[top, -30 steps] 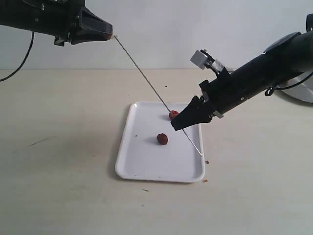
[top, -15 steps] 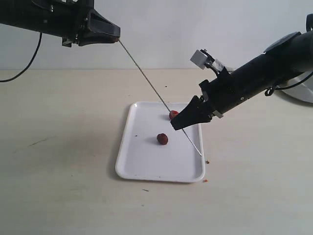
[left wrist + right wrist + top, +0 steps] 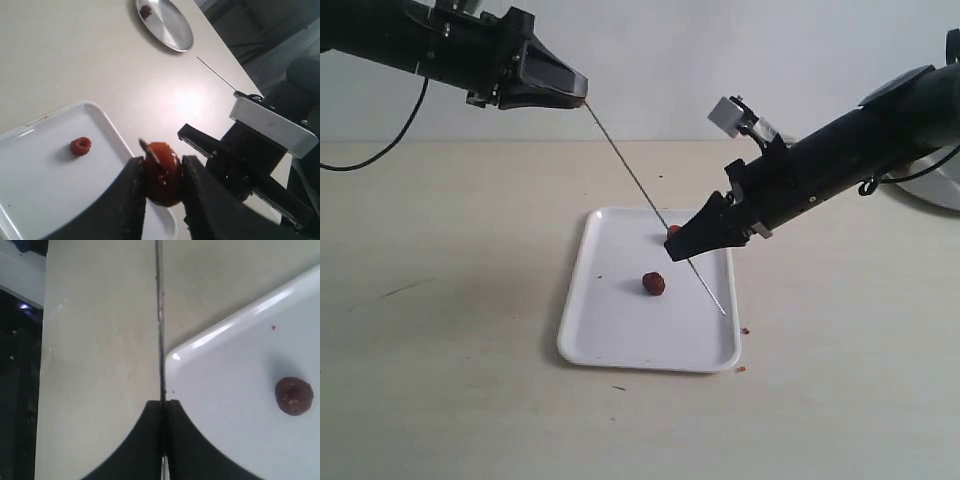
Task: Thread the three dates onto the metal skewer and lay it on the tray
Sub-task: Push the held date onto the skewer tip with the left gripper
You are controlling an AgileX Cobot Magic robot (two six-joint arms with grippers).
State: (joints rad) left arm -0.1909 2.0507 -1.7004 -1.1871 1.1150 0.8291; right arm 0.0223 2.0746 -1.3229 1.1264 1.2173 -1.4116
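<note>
**Exterior view: skewer slung between both grippers, one date pinched at its upper end**

The right gripper (image 3: pixel 678 248) is clamped on the metal skewer (image 3: pixel 630 172) low on its length. In the right wrist view the two black fingers (image 3: pixel 145 440) meet with only the rod (image 3: pixel 159 315) between them. The skewer's short lower end pokes out past these jaws and hangs above the tray (image 3: pixel 582 335), near its rim.

The left gripper (image 3: pixel 162 160) pinches a date (image 3: pixel 161 179) between its fingers, right where the skewer's upper end arrives. The rod has pierced the fruit.

A second date (image 3: pixel 654 284) lies loose on the tray just below the right jaws. A third date (image 3: pixel 673 231) is half hidden behind them.

Bare table (image 3: pixel 440 350) lies open on every side of the tray. A steel plate (image 3: pixel 167 25) with a lone date (image 3: pixel 145 10) sits well beyond the right arm, cut off at the exterior view's edge.
</note>
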